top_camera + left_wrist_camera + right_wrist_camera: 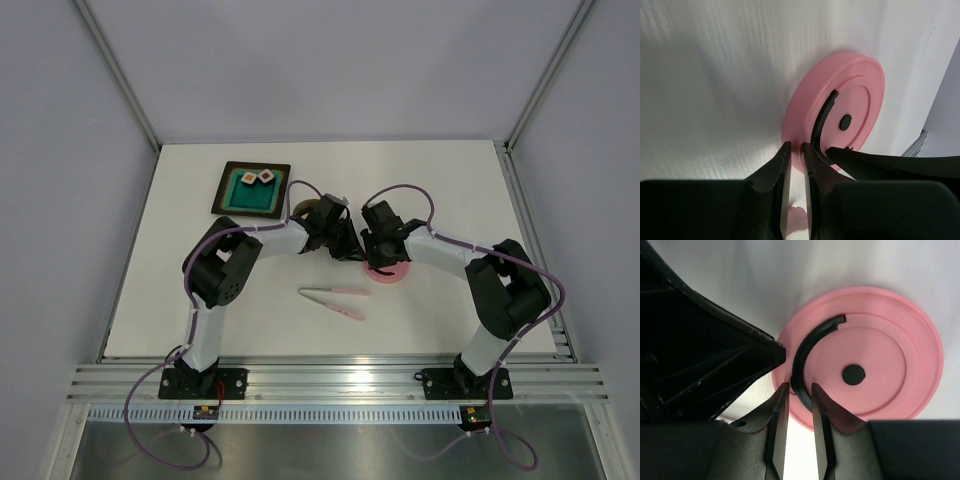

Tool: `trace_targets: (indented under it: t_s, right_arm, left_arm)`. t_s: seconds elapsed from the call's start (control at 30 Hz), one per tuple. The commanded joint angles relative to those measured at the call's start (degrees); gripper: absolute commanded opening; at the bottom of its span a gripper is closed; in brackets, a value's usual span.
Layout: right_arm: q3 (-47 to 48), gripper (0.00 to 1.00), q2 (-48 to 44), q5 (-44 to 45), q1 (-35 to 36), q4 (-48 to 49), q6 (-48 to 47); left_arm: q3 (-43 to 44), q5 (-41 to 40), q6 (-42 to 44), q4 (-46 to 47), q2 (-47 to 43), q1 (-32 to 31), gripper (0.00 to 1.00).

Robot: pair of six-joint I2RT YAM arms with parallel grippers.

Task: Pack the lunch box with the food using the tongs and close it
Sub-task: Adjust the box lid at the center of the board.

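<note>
The pink lid lies flat on the table between both grippers. My right gripper is shut on its curved black handle, which sits between the fingertips. My left gripper is closed to a narrow gap at the near rim of the lid, with pink rim showing between its tips. The steel lunch box peeks out behind the left arm, mostly hidden. The pink-and-white tongs lie loose on the table in front. Two food pieces sit on the tray.
A black tray with a teal inside stands at the back left. The two wrists are almost touching over the lid: the right finger shows in the left wrist view, and the left gripper's body fills the left of the right wrist view.
</note>
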Motion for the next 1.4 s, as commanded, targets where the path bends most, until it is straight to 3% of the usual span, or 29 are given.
trace_targets:
  t_s: [0.0,0.3,0.7,1.37]
  right_arm:
    - [1.3,0.32,1.7,1.5,1.4,1.1,-1.1]
    - [1.6,0.28,3.6,2.3,1.6,0.5,0.2]
    - [1.8,0.00,1.8,3.3,1.6,-0.3,0.2]
    - [2.7,0.00,-2.6,6.8,1.6,-2.1,0.6]
  left_arm:
    - [-0.2,0.6,0.2,1.1,1.0,0.1,0.16]
    - [-0.8,0.9,-0.1,1.5,0.9,0.0,0.16]
    - [-1.1,0.9,-0.2,1.7,0.6,0.1,0.16]
    - [-1.4,1.0,0.0,1.8,0.7,0.2,0.16]
